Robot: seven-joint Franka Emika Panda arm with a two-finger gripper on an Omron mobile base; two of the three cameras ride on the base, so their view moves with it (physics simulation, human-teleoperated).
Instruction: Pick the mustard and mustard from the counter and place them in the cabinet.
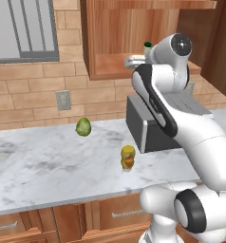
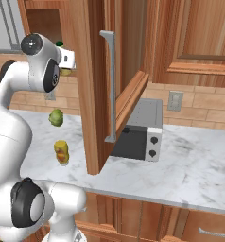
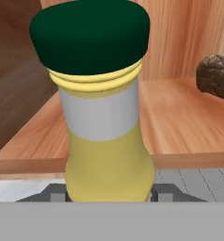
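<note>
The slim mustard bottle (image 3: 104, 117), yellow with a dark green cap, stands upright between my fingers. My gripper (image 3: 108, 192) is shut on its lower body, at the front edge of the cabinet's wooden shelf floor (image 3: 184, 117). From the left base view the bottle's green cap (image 1: 147, 45) peeks over my hand at the cabinet (image 1: 110, 66) opening. The stubby mustard bottle (image 1: 127, 157) with its orange label stands on the marbled counter (image 1: 43, 166), also seen as the stubby bottle (image 2: 61, 152) near the counter's front.
A dark brown lump (image 3: 216, 75) lies on the shelf to the right of the held bottle. A round green ball (image 1: 83, 126) sits on the counter near the wall. The grey appliance (image 1: 150, 126) stands under the cabinet. The open cabinet door (image 2: 126, 94) juts forward.
</note>
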